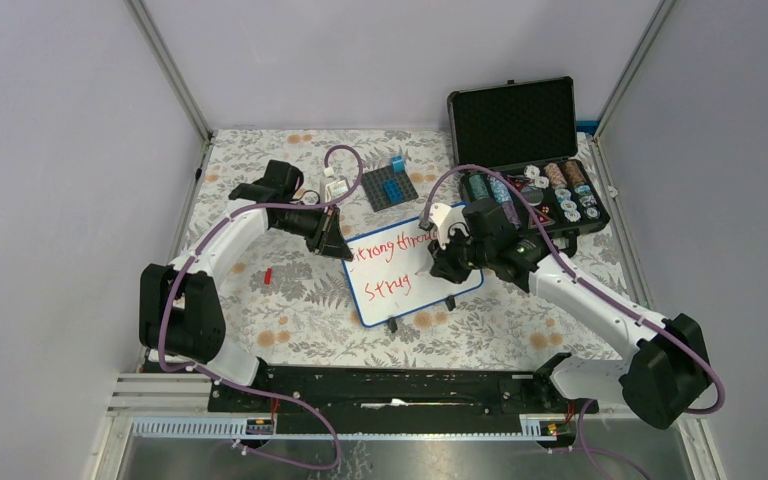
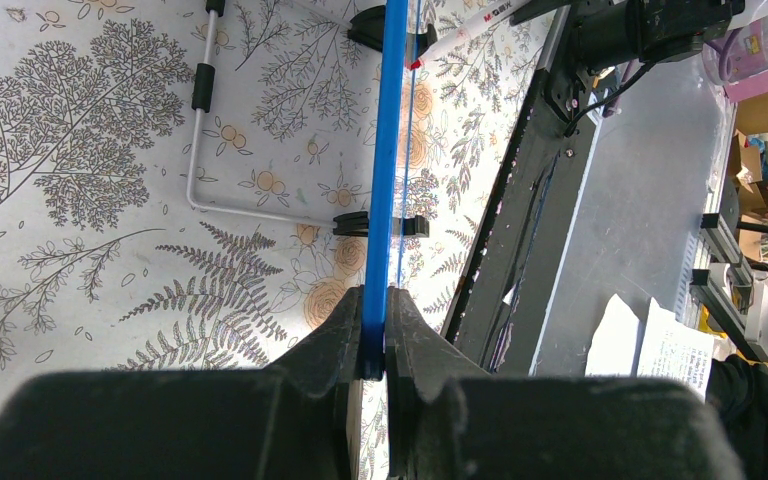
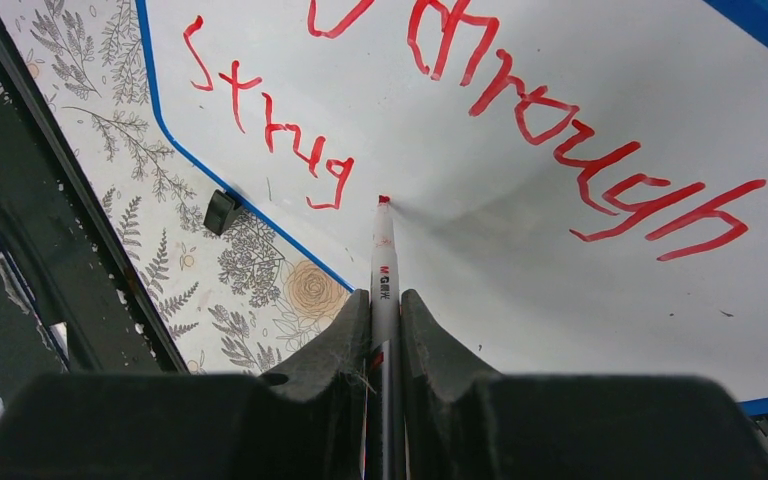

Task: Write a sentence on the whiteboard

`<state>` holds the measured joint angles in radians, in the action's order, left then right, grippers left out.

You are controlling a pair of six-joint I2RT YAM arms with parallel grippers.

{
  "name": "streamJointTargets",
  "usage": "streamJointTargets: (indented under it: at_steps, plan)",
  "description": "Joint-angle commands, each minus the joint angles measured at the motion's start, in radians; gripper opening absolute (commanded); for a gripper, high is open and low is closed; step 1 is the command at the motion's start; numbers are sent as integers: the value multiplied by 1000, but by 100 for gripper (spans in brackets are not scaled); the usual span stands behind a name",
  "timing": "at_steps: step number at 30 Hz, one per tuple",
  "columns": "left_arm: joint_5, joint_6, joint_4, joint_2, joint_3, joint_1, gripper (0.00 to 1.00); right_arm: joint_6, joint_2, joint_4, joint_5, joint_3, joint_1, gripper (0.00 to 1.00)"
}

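The whiteboard point(image 1: 405, 268) lies mid-table, white with a thin blue rim, with red writing "Strong through" and "Strug" on it. My left gripper point(image 1: 336, 240) is shut on its upper left rim; in the left wrist view the blue rim point(image 2: 384, 180) runs edge-on out from between the jaws point(image 2: 375, 340). My right gripper point(image 1: 447, 262) is shut on a red marker point(image 3: 383, 265). The marker's tip point(image 3: 384, 200) touches the board point(image 3: 580, 90) just right of the "g" of "Strug".
An open black foam-lined case point(image 1: 525, 150) with poker chips stands at the back right. A dark baseplate with blue bricks point(image 1: 390, 186) and a small white item point(image 1: 336, 187) lie behind the board. A small red piece point(image 1: 268, 274) lies at the left. A black rail point(image 1: 400, 385) spans the near edge.
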<state>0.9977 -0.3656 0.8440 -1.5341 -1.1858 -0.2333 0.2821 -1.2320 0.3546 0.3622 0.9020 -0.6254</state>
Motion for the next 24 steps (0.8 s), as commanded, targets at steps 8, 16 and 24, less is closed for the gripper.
streamJointTargets:
  at_steps: [8,16,24]
  plan:
    - [-60,-47,-17,-16,-30,-4,0,-7,-37,-40,44,55,5,0]
    - [-60,-46,-16,-19,-31,-4,0,-3,-33,-40,47,12,-9,0]
    - [-60,-44,-17,-20,-36,-4,0,20,-11,-18,19,-3,-8,0]
